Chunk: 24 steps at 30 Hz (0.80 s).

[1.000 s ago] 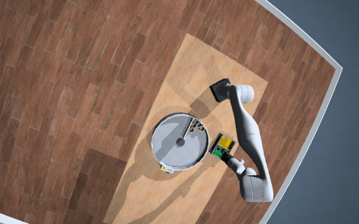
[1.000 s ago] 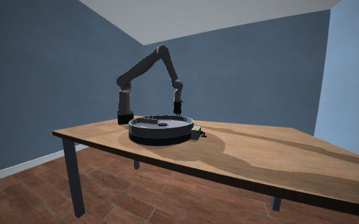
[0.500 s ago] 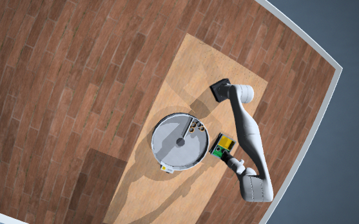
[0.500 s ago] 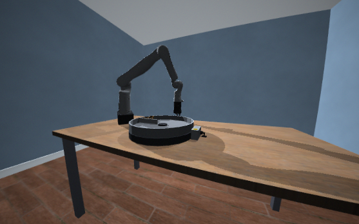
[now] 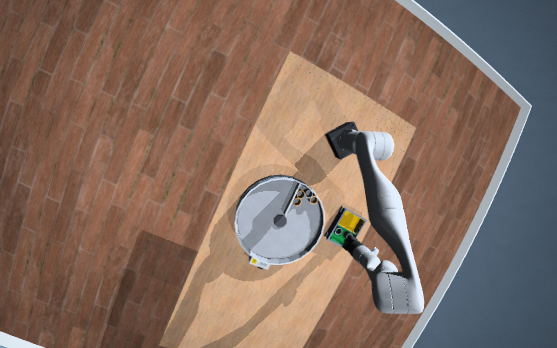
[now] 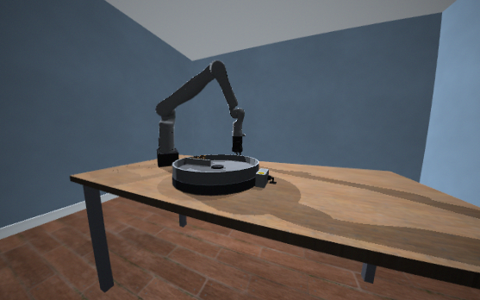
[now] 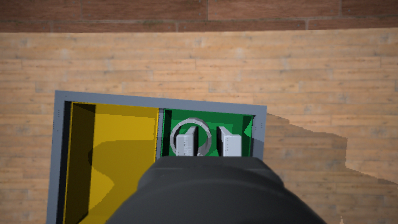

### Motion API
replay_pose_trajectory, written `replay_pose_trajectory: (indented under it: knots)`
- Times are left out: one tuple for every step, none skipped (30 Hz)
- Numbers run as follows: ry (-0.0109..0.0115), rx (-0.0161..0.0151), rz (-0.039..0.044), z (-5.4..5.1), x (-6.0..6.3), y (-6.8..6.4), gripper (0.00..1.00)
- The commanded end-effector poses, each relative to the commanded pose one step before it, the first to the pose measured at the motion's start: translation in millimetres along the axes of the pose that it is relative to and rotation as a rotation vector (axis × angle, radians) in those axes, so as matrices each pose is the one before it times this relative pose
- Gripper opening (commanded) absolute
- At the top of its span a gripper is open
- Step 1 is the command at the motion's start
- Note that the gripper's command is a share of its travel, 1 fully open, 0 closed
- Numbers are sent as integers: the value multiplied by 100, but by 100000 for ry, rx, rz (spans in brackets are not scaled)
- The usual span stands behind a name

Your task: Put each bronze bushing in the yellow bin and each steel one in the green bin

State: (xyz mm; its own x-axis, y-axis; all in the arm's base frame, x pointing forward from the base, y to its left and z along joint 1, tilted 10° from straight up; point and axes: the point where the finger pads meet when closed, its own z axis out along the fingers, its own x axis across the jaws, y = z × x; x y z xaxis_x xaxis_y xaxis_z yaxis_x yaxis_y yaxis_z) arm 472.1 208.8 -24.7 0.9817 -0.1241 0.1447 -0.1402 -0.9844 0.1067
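Note:
My gripper (image 7: 207, 137) (image 5: 349, 241) (image 6: 237, 152) hangs over the green bin (image 7: 236, 123) (image 5: 334, 239), fingers part open with nothing gripped between them. A steel bushing (image 7: 192, 121) (image 5: 338, 231) lies on the green bin's floor below my left finger, which hides part of it. The yellow bin (image 7: 125, 150) (image 5: 353, 220) beside it looks empty. On the grey turntable (image 5: 269, 235) (image 6: 215, 170), several bushings (image 5: 305, 196) sit bunched against a radial bar at the rim nearest the arm base; two are bronze (image 5: 298, 201), the others dark steel (image 5: 308, 192).
The two bins share one grey frame (image 7: 57, 150) on the wooden table (image 5: 289, 300), just right of the turntable. A small control box (image 5: 260, 262) (image 6: 262, 177) sits at the turntable's rim. The arm base (image 5: 341, 140) stands behind the bins.

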Motion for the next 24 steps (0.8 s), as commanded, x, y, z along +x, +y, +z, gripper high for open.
replay_pose_trajectory:
  knots:
    - [174,120,-3,-94,61,-51,47]
    - [0,0,0,0,0,0,47]
    - [0,0,0,0,0,0,47]
    - [-4,-2,0,-92,-50,-1,47]
    - [-4,-2,0,-92,-50,-1,47]
    - [-4,-2,0,-92,-50,-1,47]
    - [-4,-2,0,-92,-50,-1,47]
    - [-4,-2,0,-92,-50,-1,47]
    - [0,0,0,0,0,0,47]
    - [0,0,0,0,0,0,47]
    - [0,0,0,0,0,0,47]
    - [0,0,0,0,0,0,47]
    - [0,0,0,0,0,0,47]
    - [0,0,0,0,0,0,47]
    - [0,0,0,0,0,0,47]
    - [0,0,0,0,0,0,47]
    - [0,0,0,0,0,0,47]
    - [-24,-9,-5,-47,-9,0,47]
    - [3,1,1,-61,1,0,47]
    - [3,1,1,-61,1,0,47]
    - [3,1,1,-61,1,0,47]
    - [3,1,1,-61,1,0,47]
    - [0,0,0,0,0,0,47]
    - [0,0,0,0,0,0,47]
